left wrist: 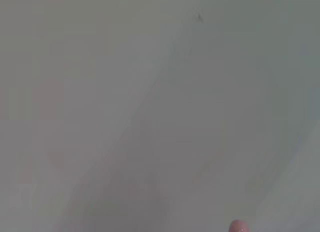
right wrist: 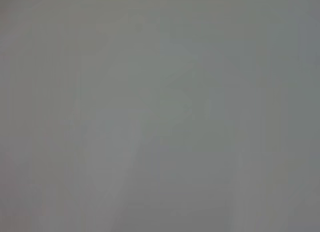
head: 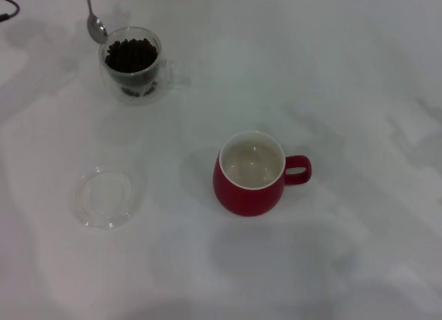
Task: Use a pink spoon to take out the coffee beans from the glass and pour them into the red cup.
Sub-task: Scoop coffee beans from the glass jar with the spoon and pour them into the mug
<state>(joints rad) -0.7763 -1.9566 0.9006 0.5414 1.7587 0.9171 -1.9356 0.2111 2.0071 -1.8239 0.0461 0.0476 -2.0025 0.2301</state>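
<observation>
The glass stands at the far left of the white table, with a heap of dark coffee beans inside. The pink spoon hangs upright in the air; its metal bowl is just above the glass's far-left rim, and its neck runs out of the top of the head view. A pale pink tip of the spoon handle shows at the edge of the left wrist view. The red cup sits mid-table with a bare cream inside and its handle pointing right. Neither gripper shows in any view.
A flat clear glass saucer lies on the table at the near left. A dark cable curls at the far-left corner. The right wrist view shows only plain grey surface.
</observation>
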